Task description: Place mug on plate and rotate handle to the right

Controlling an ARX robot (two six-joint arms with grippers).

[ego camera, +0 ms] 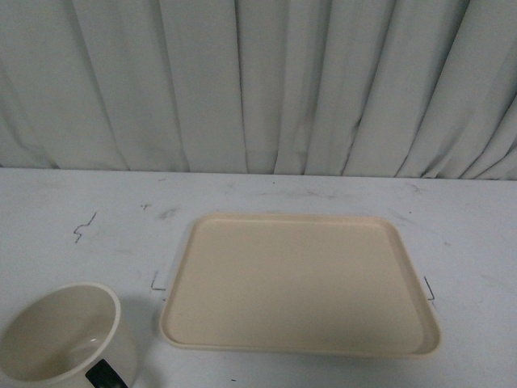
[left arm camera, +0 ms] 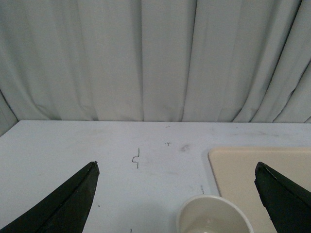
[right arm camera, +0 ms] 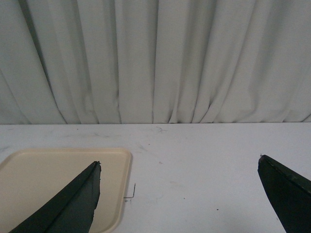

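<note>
Above table (left arm camera: 73,145), left hand (left arm camera: 176,166) spread wide, empty, mug (left arm camera: 214,216) near, untouched; right hand (right arm camera: 179,161) spread wide, empty

I'm seeing the mug (ego camera: 60,339) running off the front view's lower edge, its dark patch (ego camera: 105,374) too clipped to identify. Both wrist views are cropping the plate (left arm camera: 252,170).

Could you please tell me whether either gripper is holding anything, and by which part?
Nothing is held. The left gripper and right gripper are both open and empty; the mug stands untouched.
</note>
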